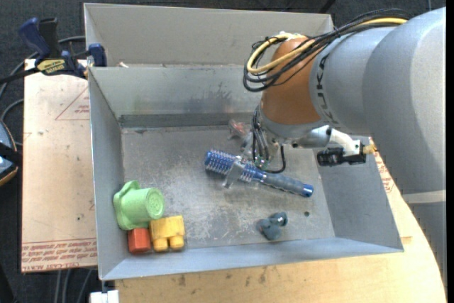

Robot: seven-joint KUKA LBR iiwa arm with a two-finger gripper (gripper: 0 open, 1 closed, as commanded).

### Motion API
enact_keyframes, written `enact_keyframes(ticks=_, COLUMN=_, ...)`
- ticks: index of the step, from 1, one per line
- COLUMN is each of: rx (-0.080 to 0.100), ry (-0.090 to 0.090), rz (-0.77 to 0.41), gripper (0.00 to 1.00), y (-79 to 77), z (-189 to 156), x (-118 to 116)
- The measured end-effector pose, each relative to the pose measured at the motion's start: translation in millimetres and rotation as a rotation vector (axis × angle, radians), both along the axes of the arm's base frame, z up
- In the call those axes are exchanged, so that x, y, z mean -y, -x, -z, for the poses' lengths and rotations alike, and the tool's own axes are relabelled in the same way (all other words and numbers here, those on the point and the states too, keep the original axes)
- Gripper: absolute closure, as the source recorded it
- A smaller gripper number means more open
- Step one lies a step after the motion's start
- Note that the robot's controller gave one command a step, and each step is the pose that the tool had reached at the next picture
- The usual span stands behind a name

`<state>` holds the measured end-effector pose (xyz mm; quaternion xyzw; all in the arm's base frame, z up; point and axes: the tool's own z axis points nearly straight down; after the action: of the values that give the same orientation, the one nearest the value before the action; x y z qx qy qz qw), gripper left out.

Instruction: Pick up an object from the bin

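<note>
Bin [174, 92]: grey metal, floor scuffed, few loose items.

Landmark: blue hairbrush [257, 174]. It lies flat near the middle of the bin floor. The bristled head points toward the view's left and the handle runs down and to the right.

Gripper [259, 157]: low in the bin, directly at the brush. Its tip is over the stretch where the bristled head meets the handle. It looks to be touching the brush there or just above it. Whether the gripper is open, closed or clamped on the brush: cannot tell, since the tip is crowded by the wrist and loops of cable. No grasp recorded.

Arm [386, 74]: enters from the right of the brush. The orange cover [287, 92] sits above the brush, with yellow and black cables [273, 57] looped over it.

Other items, all placed against the brush:
- small reddish thing [237, 128], just beyond the bristled head toward the back wall; kind not readable.
- grey piece [272, 226], near the handle on the front side, apart from it.
- green cup [138, 206], on its side, well to the left and forward of the brush.
- yellow block [168, 233] and orange block [139, 241], side by side, touching the cup on its front side, well apart from the brush.
</note>
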<state>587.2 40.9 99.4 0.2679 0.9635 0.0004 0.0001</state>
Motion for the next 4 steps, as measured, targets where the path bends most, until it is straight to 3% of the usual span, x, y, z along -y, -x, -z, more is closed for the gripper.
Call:
enact_keyframes(ticks=1, rx=0.009, ry=-0.001, rz=0.154, gripper=0.00, y=1.9, z=23.9, x=-7.6)
enact_keyframes(ticks=2, rx=0.004, ry=0.000, rz=0.151, gripper=0.00, y=0.1, z=21.5, x=-7.8)
enact_keyframes(ticks=3, rx=0.011, ry=-0.001, rz=0.151, gripper=1.00, y=-1.9, z=19.3, x=-8.3)
enact_keyframes(ticks=4, rx=0.003, ry=-0.001, rz=0.148, gripper=1.00, y=-2.5, z=-16.2, x=-8.8)
